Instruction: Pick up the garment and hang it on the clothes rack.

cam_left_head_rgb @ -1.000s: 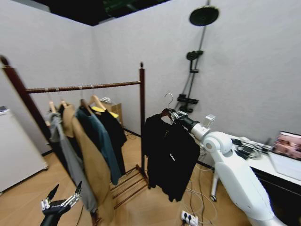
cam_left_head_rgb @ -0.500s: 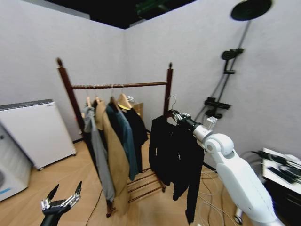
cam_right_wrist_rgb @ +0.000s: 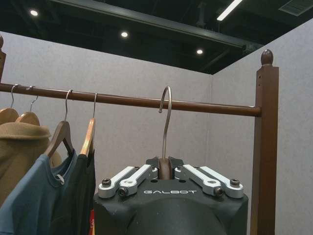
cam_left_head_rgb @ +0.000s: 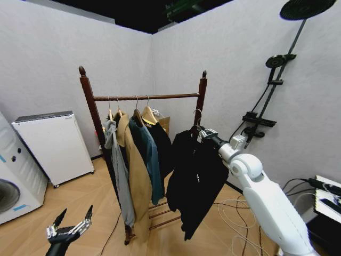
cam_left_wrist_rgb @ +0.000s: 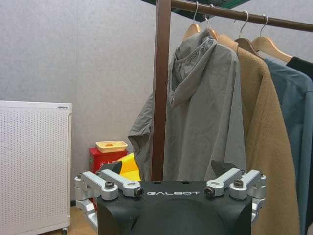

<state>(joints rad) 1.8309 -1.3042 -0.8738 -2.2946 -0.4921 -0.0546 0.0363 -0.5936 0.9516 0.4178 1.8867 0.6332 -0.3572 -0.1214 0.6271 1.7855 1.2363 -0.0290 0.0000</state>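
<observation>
- Your right gripper (cam_left_head_rgb: 201,132) is clamping the hanger neck of the black coat (cam_left_head_rgb: 196,178); the fingers are closed tight around it.
- The coat is hanging free at about 4 o'clock from the clothes rack (cam_left_head_rgb: 145,97) rail, just off its right post.
- The metal hook (cam_right_wrist_rgb: 166,115) is sitting level with the rail, not over it; driving straight in risks striking the rail and twisting the hanger.
- Your left gripper (cam_left_head_rgb: 67,229) is idling low at 7 o'clock, spread open and empty.
</observation>
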